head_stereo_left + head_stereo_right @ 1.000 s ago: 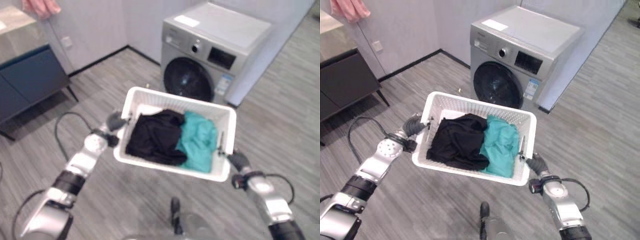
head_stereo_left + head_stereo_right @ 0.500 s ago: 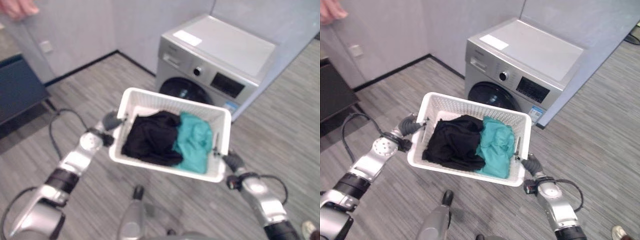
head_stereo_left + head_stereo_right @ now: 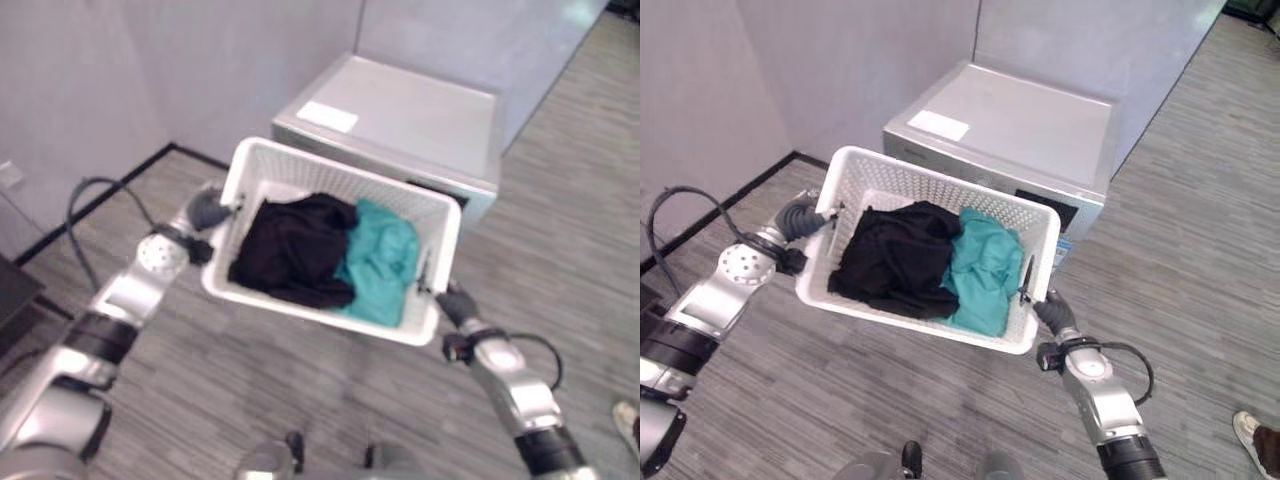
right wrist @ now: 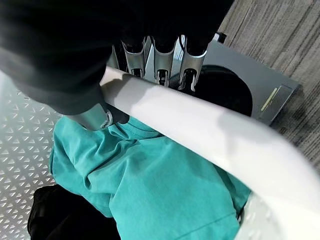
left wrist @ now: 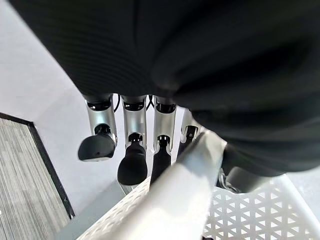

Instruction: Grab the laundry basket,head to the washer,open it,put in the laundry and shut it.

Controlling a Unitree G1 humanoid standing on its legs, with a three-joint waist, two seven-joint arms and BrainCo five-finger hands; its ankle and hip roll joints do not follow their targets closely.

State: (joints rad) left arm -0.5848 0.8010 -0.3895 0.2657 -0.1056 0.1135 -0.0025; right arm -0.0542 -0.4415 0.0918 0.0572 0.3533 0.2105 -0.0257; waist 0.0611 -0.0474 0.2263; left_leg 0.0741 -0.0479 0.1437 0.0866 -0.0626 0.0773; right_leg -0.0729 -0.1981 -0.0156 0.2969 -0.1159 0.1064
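You are carrying the laundry basket [image 3: 1045, 240] toward the washer [image 3: 1030, 130], and the basket now hangs right in front of it, its far rim covering most of the machine's front. Right hand [image 3: 1052, 312] sits at the near right end of the basket; the right wrist view shows its fingers [image 4: 161, 67] curled over the white rim and the thumb [image 4: 95, 117] pressed inside, so it is clamped on the basket. Left hand [image 3: 798, 216] is at the opposite short end; in the left wrist view its fingers [image 5: 132, 160] hook down past the rim bar, so that hand also grips the basket. My judgement: you are close enough, so stop the walk and set the basket down on the grey plank floor [image 3: 1200, 240] beside the machine, not in front of the door, since both hands are taken and the door needs one free. Keep the basket level while lowering; it tilts slightly now. Inside it, a black garment [image 3: 890, 262] fills the left half and a teal garment [image 3: 983, 272] the right, the two touching in the middle, both below the rim. Further off, the washer's flat top carries a white label [image 3: 938, 125], and the dark door window [image 4: 225, 90] shows past the basket rim in the right wrist view, apparently not yet opened. Pale walls stand behind.
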